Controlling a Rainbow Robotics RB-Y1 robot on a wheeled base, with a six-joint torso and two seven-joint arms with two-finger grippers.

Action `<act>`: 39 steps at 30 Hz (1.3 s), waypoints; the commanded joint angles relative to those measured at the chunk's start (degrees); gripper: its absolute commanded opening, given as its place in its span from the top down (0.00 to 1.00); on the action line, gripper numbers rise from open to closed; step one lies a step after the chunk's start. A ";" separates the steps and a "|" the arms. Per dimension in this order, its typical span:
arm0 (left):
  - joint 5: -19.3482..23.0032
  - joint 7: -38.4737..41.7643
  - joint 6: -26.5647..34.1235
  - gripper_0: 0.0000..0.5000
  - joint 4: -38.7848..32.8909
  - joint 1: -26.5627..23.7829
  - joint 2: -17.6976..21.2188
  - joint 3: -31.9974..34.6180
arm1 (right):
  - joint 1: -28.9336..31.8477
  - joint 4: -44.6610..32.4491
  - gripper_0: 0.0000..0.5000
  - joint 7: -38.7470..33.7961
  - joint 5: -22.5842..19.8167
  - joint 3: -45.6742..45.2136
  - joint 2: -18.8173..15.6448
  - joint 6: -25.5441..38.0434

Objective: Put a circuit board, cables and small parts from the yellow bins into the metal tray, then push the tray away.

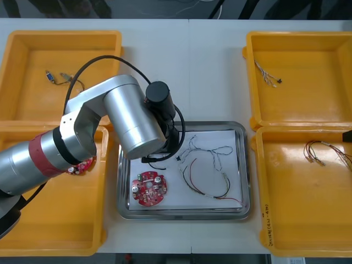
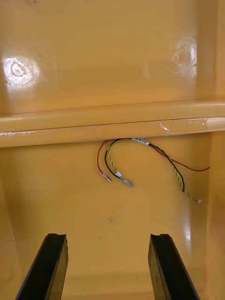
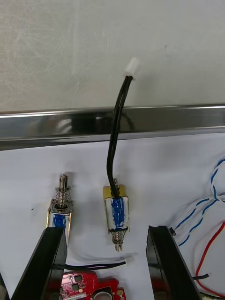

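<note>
The left gripper hangs spread over the metal tray. Two small metal parts lie loose between its fingers, just inside the shiny rim, and one's black lead crosses it. The circuit board and cables share the tray. The right gripper, also spread, hovers over a yellow bin — its red and yellow cable lies near the wall, with bare floor between.

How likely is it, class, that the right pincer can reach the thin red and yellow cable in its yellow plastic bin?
Probably yes: the right pincer is open over the yellow plastic bin, and the red and yellow cable lies ahead of its fingers, nothing between.
</note>
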 commanded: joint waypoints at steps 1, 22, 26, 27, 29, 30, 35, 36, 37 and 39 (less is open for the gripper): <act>2.96 1.69 3.04 0.00 -2.05 -1.77 2.18 4.27 | 0.75 -1.74 0.00 -2.40 0.15 0.76 0.22 0.15; 19.66 -1.83 15.43 0.00 -6.54 -6.34 12.55 19.21 | 0.75 -1.74 0.00 -2.40 0.15 0.76 0.22 0.15; 21.24 -3.94 19.12 0.00 -7.41 -6.25 14.13 22.20 | 0.75 -1.74 0.00 -2.40 0.15 0.76 0.22 0.15; 21.77 -4.99 20.53 0.00 -7.50 -6.16 14.57 23.34 | 0.75 -1.74 0.00 -2.40 0.15 0.76 0.22 0.15; 22.39 -6.84 21.63 0.00 -7.94 -5.55 15.45 25.36 | 0.75 -1.74 0.00 -2.40 0.15 0.76 0.22 0.15; 22.47 -7.19 21.63 0.00 -8.21 -5.37 15.63 25.89 | 0.75 -1.74 0.00 -2.40 0.15 0.76 0.22 0.15; 23.18 -10.62 21.63 0.00 -10.49 -1.41 17.65 31.78 | 0.75 -1.74 0.00 -2.40 0.15 0.76 0.22 0.15; 23.27 -10.97 21.63 0.00 -10.84 -1.06 17.91 32.22 | 0.75 -1.74 0.00 -2.40 0.15 0.76 0.22 0.15; 23.44 -11.49 21.63 0.00 -11.46 -0.10 18.44 33.36 | 0.75 -1.74 0.00 -2.40 0.15 0.76 0.22 0.15; 23.97 -11.85 21.63 0.00 -12.34 1.31 19.23 34.86 | 0.75 -1.74 0.00 -2.40 0.15 0.76 0.22 0.15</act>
